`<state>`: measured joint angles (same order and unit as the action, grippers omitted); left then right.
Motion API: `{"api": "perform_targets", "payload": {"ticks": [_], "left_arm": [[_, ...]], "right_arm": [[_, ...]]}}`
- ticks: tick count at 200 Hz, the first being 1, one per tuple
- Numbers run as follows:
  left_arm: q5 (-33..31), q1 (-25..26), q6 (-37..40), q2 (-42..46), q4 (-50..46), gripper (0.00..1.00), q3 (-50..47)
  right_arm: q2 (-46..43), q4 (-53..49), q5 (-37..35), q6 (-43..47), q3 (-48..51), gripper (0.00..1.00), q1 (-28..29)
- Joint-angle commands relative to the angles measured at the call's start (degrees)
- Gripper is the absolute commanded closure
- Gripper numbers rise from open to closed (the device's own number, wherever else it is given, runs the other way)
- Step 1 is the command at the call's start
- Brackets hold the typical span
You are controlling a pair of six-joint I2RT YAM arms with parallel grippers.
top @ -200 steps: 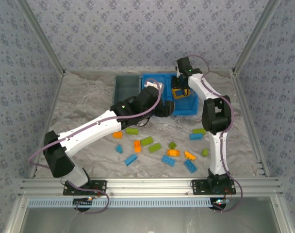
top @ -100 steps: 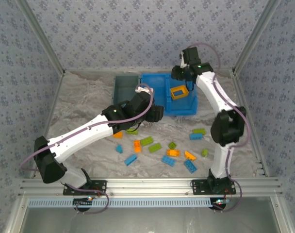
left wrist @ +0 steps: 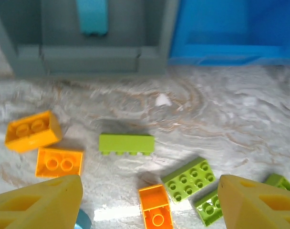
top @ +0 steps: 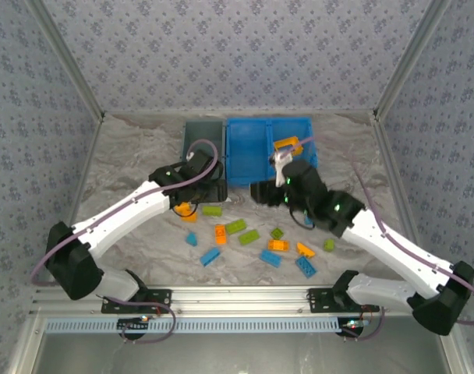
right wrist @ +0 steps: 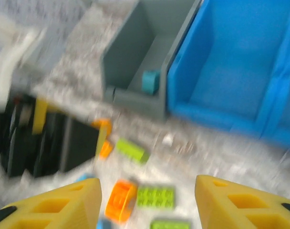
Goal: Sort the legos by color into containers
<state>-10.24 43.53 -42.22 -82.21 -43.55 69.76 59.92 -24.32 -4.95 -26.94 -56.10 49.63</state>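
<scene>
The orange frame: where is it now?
Top view: the orange frame lies in the right compartment of the bright blue bin, just behind the right arm.

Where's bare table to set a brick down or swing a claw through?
Bare table lies left of the grey bin, toward the left wall, and right of the blue bin, toward the right wall. The blue bin's left compartment looks empty. Crowded: the strip in front of the bins, where the legos are scattered.

Motion-smeared, right wrist view: green brick [right wrist: 132,149]. Cut by bottom edge, left wrist view: blue brick [left wrist: 82,220]. Part-hidden by right arm [top: 377,234]: orange frame [top: 287,144].
</scene>
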Motion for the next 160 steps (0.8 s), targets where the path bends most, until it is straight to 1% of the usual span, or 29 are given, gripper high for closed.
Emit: {"api": "perform_targets", "payload": {"ticks": [1,23,44,55,65,78,94,124,142,160], "left_arm": [[1.7,-0.7,-13.5,-3.6,-0.8,0.26,-0.4],[2.0,-0.6,-24.4,-8.5,0.2,0.26,0.0],[2.7,-1.2,-34.5,-10.6,4.0,0.26,-2.4],[2.6,-1.4,-40.1,-10.8,4.4,0.27,-4.1],[2.1,-1.6,-44.8,-10.6,6.9,0.27,-5.7],[1.6,-2.1,-49.1,-10.0,8.2,0.26,-7.5],[1.7,-2.7,-52.4,-10.2,9.0,0.26,-8.6],[3.5,-3.3,-55.9,-12.0,10.5,0.28,-9.4],[3.9,-3.8,-55.0,-13.8,14.4,0.29,-10.0],[5.5,-4.3,-54.6,-16.6,15.1,0.30,-9.1]], "right_arm": [[-4.4,5.9,-3.7,-4.1,6.9,0.36,6.8],[-5.8,8.0,-5.2,-3.8,11.1,0.31,13.1],[-5.6,8.4,-7.3,-3.2,11.8,0.25,18.0],[-5.4,7.9,-8.3,-3.5,11.7,0.25,19.3],[-5.5,7.2,-9.1,-3.9,11.5,0.25,19.7],[-5.7,6.6,-9.7,-4.1,11.6,0.25,19.9],[-6.1,6.1,-10.3,-4.2,11.6,0.25,19.9],[-6.2,5.0,-11.6,-4.5,11.6,0.25,19.9],[-6.3,4.6,-12.0,-5.1,11.9,0.25,19.8],[-6.3,4.6,-11.9,-5.7,12.2,0.25,19.8]]}}
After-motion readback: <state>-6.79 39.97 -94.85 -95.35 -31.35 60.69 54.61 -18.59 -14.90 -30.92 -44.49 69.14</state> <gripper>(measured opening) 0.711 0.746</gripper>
